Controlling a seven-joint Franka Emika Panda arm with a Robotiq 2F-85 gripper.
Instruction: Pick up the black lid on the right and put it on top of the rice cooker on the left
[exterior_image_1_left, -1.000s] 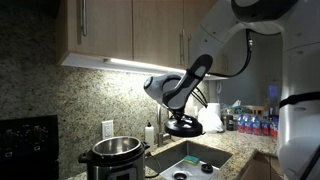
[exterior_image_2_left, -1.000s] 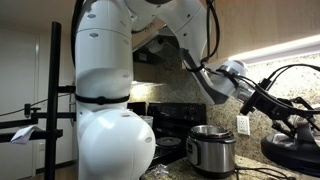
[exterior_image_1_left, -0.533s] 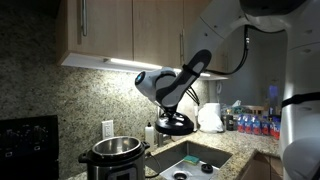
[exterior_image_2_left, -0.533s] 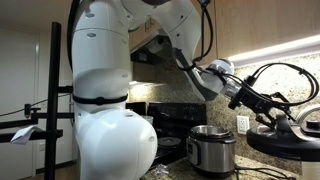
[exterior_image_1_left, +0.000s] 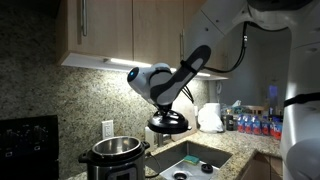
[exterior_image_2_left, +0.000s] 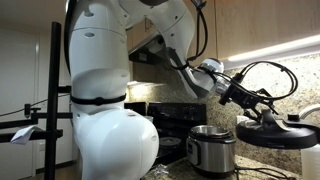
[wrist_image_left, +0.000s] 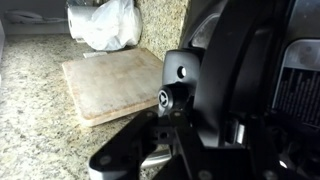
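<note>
Hand (exterior_image_1_left: 166, 108) clamped on raised handle of round black domed lid (exterior_image_1_left: 168, 123), aloft above and beside squat stainless-steel rice cooker (exterior_image_1_left: 113, 155) near worktop (exterior_image_1_left: 240, 145) back edge. Risks catching rim if lowered off-centre, then slipping loose.

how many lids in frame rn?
1: the black lid, gripped in mid-air by the gripper, up beside the uncovered rice cooker. None other visible; the arm could hide some.

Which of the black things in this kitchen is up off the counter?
The black lid, hanging in the air from the gripper, higher than the rice cooker. The black stove stands down at counter level.
</note>
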